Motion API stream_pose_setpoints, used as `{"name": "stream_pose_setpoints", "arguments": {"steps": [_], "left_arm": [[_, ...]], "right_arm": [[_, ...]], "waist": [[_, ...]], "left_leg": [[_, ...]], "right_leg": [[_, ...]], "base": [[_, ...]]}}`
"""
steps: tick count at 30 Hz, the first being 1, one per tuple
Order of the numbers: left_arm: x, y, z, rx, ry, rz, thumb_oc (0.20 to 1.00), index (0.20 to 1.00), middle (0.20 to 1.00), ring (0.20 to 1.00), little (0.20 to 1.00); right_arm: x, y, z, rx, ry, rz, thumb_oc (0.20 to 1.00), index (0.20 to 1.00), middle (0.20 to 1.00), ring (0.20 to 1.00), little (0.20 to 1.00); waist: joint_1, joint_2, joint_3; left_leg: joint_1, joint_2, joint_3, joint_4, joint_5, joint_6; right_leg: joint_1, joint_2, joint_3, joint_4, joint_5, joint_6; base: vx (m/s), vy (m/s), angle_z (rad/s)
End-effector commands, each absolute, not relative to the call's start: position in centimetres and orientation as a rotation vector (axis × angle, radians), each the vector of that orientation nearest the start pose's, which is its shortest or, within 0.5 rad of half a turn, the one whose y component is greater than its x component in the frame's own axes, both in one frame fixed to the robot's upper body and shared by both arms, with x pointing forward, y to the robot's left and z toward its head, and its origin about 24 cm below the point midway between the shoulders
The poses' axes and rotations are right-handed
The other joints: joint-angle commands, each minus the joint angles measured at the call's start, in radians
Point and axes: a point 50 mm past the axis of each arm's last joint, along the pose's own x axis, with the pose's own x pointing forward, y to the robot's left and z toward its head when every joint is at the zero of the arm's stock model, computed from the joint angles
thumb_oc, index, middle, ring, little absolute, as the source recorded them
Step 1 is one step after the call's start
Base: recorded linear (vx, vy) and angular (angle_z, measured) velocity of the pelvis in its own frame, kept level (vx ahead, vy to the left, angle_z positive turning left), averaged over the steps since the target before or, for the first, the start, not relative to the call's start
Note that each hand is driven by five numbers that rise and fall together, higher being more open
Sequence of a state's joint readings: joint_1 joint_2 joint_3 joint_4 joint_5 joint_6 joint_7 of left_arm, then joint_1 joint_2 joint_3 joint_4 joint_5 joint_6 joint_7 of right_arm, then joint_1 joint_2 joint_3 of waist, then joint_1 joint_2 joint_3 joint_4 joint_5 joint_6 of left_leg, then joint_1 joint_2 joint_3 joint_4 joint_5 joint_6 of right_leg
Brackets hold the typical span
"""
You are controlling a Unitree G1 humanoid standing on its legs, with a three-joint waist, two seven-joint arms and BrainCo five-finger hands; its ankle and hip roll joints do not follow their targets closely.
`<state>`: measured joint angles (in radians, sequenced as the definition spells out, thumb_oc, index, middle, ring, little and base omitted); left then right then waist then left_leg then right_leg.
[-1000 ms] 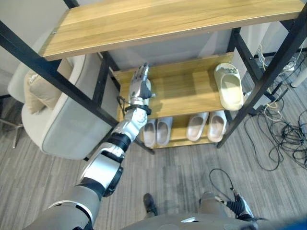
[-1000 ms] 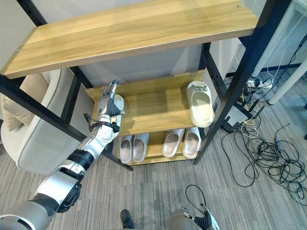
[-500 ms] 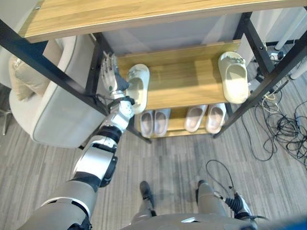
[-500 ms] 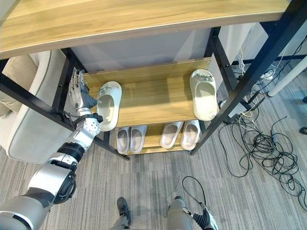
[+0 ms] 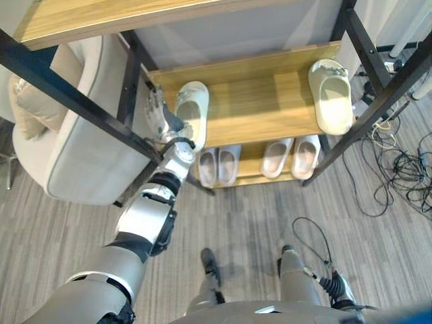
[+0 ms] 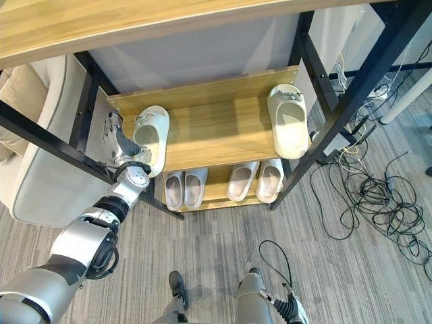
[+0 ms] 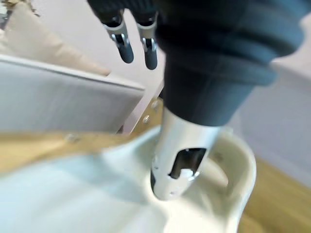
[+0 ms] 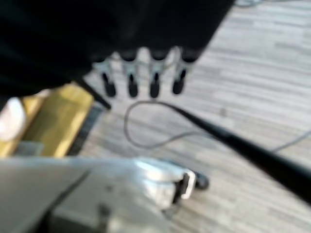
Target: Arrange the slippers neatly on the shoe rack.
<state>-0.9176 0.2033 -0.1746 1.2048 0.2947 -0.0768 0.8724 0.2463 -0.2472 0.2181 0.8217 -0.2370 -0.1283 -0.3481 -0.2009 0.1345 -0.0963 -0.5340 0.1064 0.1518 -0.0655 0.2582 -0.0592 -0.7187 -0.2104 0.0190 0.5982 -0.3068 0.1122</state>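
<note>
Middle wooden shelf (image 5: 263, 111) of the black-framed shoe rack (image 6: 378, 64): one cream foam slipper (image 5: 192, 111) at its left end, a second cream foam slipper (image 5: 332, 98) at the right end, well apart. My left hand (image 5: 159, 121) sits at the left slipper's outer side; my thumb (image 7: 182, 155) presses into its footbed, my fingers (image 7: 124, 46) are straight and hold nothing. Bottom shelf: two pale pairs (image 6: 223, 185) side by side. My right hand (image 8: 141, 80) hangs over the grey floor (image 6: 223, 250), its fingers straight, empty. Beige armchair (image 5: 74, 152) left of the rack.
</note>
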Motion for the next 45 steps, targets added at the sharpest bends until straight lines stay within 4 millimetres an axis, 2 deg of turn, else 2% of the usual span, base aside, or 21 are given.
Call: {"name": "stream_pose_setpoints", "arguments": {"steps": [1, 10, 22, 29, 38, 39, 40, 41, 45], "left_arm": [[39.7, 20.3, 14.3, 0.558, -0.148, 0.813, 1.000, 1.000, 1.000, 1.000, 1.000], [39.6, 20.2, 13.3, 0.459, -0.078, 0.827, 1.000, 1.000, 1.000, 1.000, 1.000], [40.2, 18.5, 13.9, 0.288, -0.044, 0.754, 1.000, 1.000, 1.000, 1.000, 1.000], [40.5, 17.8, 14.4, 0.187, -0.038, 0.743, 1.000, 1.000, 1.000, 1.000, 1.000], [40.9, 18.4, 15.6, 0.059, 0.054, 0.821, 1.000, 1.000, 1.000, 1.000, 1.000], [40.9, 18.4, 15.6, 0.059, 0.053, 0.821, 0.878, 0.878, 0.878, 0.878, 0.878], [41.1, 18.0, 15.8, 0.003, 0.079, 0.789, 0.247, 0.247, 0.247, 0.247, 0.247], [41.1, 17.9, 15.6, -0.012, 0.097, 0.770, 0.200, 0.200, 0.200, 0.200, 0.200], [41.3, 17.0, 15.4, -0.023, 0.129, 0.705, 0.200, 0.200, 0.200, 0.200, 0.200]], "right_arm": [[11.9, -17.3, -13.2, -0.518, 0.726, -0.016, 1.000, 1.000, 1.000, 1.000, 1.000], [12.3, -17.4, -13.3, -0.506, 0.744, -0.045, 1.000, 1.000, 1.000, 1.000, 1.000], [12.8, -17.1, -13.5, -0.484, 0.765, -0.052, 1.000, 1.000, 1.000, 1.000, 1.000], [14.4, -17.1, -13.3, -0.468, 0.757, -0.078, 1.000, 1.000, 1.000, 1.000, 1.000], [16.0, -16.9, -13.1, -0.435, 0.759, -0.105, 1.000, 1.000, 1.000, 1.000, 1.000], [16.0, -16.9, -13.1, -0.435, 0.759, -0.105, 1.000, 1.000, 1.000, 1.000, 1.000], [16.2, -16.9, -13.1, -0.433, 0.758, -0.112, 1.000, 1.000, 1.000, 1.000, 1.000], [16.3, -16.9, -13.0, -0.433, 0.757, -0.115, 1.000, 1.000, 1.000, 1.000, 1.000], [16.8, -16.8, -12.9, -0.431, 0.754, -0.117, 1.000, 1.000, 1.000, 1.000, 1.000]], "waist": [[-0.016, -0.055, 0.101], [-0.016, -0.048, 0.088], [-0.021, -0.037, 0.076], [-0.027, -0.029, 0.078], [-0.032, -0.028, 0.081], [-0.032, -0.028, 0.081], [-0.031, -0.025, 0.081], [-0.031, -0.024, 0.079], [-0.033, -0.019, 0.071]], "left_leg": [[0.107, -0.048, -0.037, -0.022, -0.121, -0.004], [0.100, -0.053, -0.026, -0.022, -0.121, -0.007], [0.097, -0.057, -0.009, -0.022, -0.124, -0.012], [0.090, -0.063, 0.007, -0.022, -0.127, -0.013], [0.061, -0.061, 0.022, -0.022, -0.128, -0.015], [0.061, -0.061, 0.022, -0.022, -0.128, -0.015], [0.055, -0.061, 0.024, -0.022, -0.127, -0.015], [0.054, -0.063, 0.023, -0.022, -0.128, -0.015], [0.055, -0.065, 0.024, -0.022, -0.130, -0.017]], "right_leg": [[0.366, -0.100, 0.000, -0.682, 0.332, 0.136], [0.350, -0.107, 0.003, -0.686, 0.336, 0.140], [0.332, -0.111, 0.017, -0.686, 0.341, 0.140], [0.307, -0.116, 0.034, -0.686, 0.351, 0.144], [0.264, -0.116, 0.047, -0.686, 0.357, 0.148], [0.264, -0.116, 0.047, -0.686, 0.358, 0.148], [0.260, -0.115, 0.048, -0.686, 0.356, 0.150], [0.260, -0.115, 0.047, -0.686, 0.356, 0.150], [0.261, -0.115, 0.043, -0.686, 0.354, 0.150]], "base": [[0.00, 0.000, 0.00], [0.03, -0.006, -0.03], [0.03, -0.007, -0.01], [0.03, 0.005, -0.07], [0.02, -0.006, -0.02], [0.04, -0.008, -0.05], [0.04, -0.006, -0.05], [0.05, -0.009, -0.03], [0.04, -0.005, 0.00]]}}
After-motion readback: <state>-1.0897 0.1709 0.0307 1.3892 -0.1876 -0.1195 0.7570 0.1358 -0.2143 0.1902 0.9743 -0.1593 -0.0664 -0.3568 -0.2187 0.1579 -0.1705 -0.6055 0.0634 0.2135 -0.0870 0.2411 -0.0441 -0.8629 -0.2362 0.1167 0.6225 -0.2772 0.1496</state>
